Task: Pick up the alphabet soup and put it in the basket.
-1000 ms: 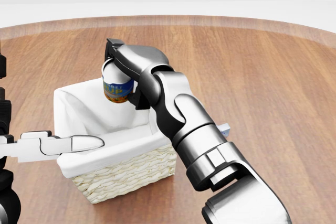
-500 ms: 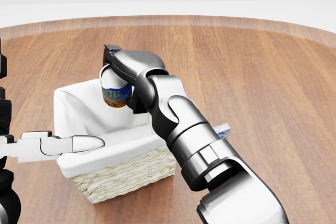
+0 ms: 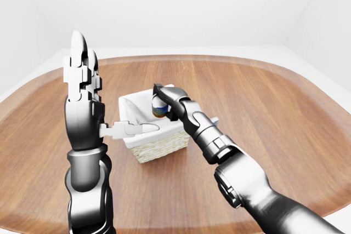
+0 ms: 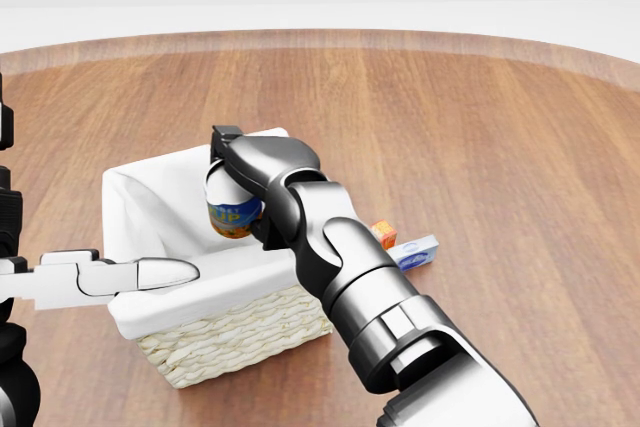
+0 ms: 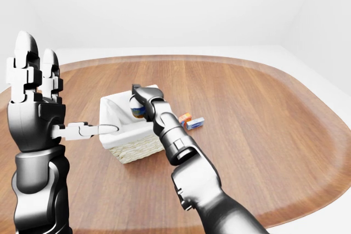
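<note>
The alphabet soup can [image 4: 232, 210], grey with a blue and orange label, is held in my right hand [image 4: 226, 175], whose fingers close round its top. The can hangs inside the mouth of the basket [image 4: 240, 322], a woven basket with a white cloth liner, at the liner's far right part. Whether the can touches the basket's floor is hidden. My left hand [image 3: 82, 72] is raised upright with fingers straight and open, empty, left of the basket; its thumb [image 4: 150, 273] reaches over the basket's near rim in the head view.
A small orange box [image 4: 383, 233] and a blue and white box [image 4: 415, 252] lie on the wooden table [image 4: 500, 147] just right of the basket, behind my right forearm. The table's curved rim [image 5: 307, 179] runs along the right.
My right hand has lowered the can from above the basket's far rim down into the basket. The small orange box has come into sight beside the forearm. The left hand has not moved.
</note>
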